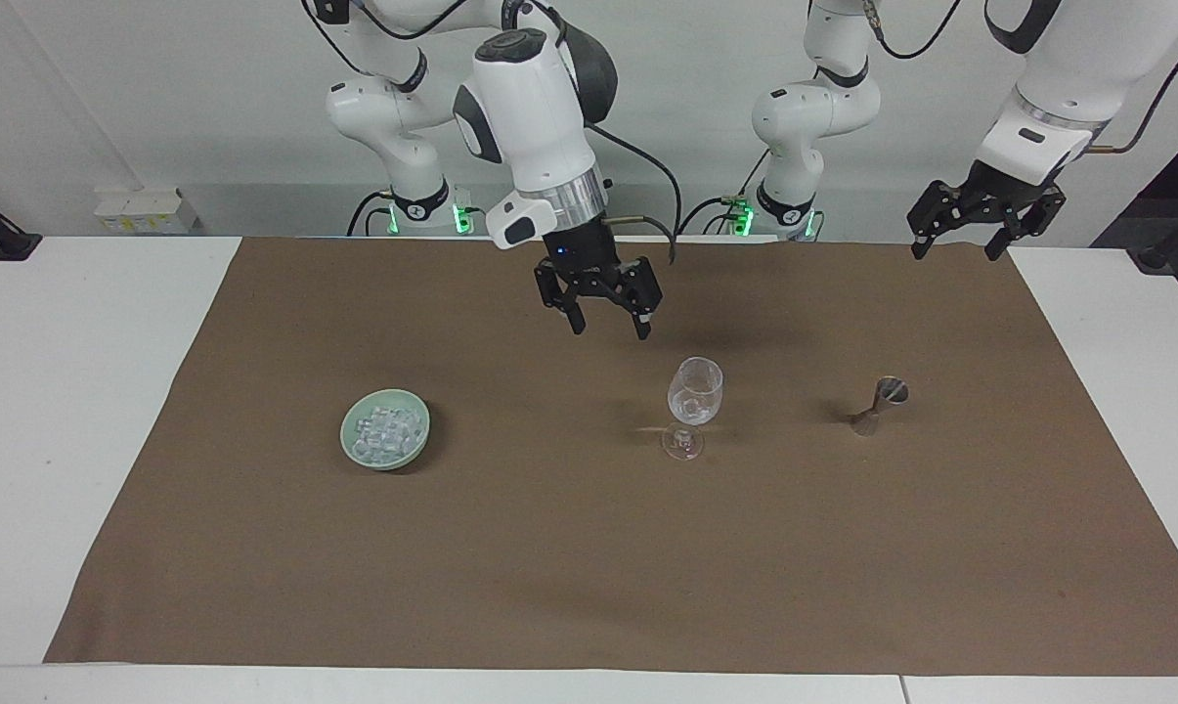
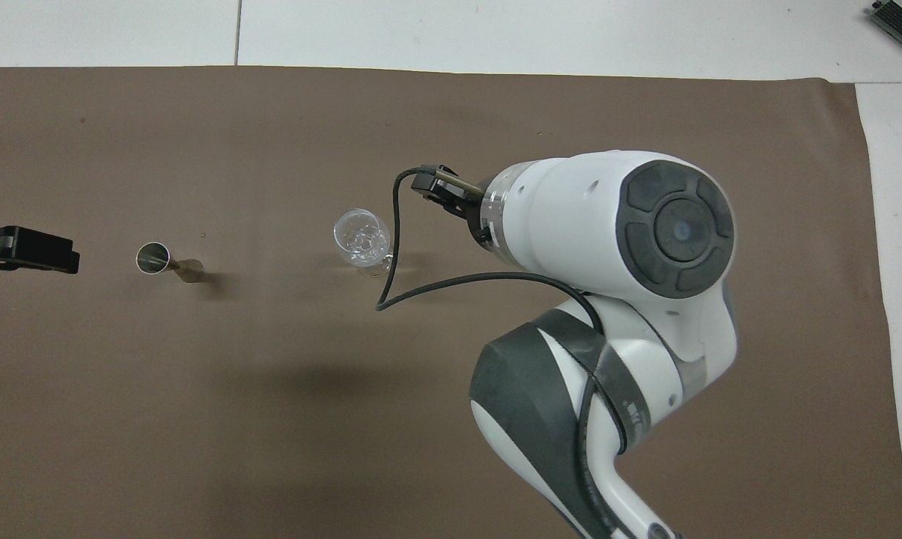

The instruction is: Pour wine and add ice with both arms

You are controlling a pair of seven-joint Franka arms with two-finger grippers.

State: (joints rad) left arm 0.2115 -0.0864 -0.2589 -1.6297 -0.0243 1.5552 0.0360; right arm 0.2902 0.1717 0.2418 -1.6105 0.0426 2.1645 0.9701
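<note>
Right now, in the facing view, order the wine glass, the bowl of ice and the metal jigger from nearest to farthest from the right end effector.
1. Wine glass, at mid-cloth, closest to the raised right end effector.
2. Bowl of ice, toward the right arm's end.
3. Metal jigger, toward the left arm's end.

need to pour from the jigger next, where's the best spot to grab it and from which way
Probably grip the jigger at its narrow waist, where the two cones meet. It stands upright on the mat with the open cup on top, so come in level from the side, not from above. The left hand hangs open toward that end of the table, and nothing stands close beside the jigger.
</note>
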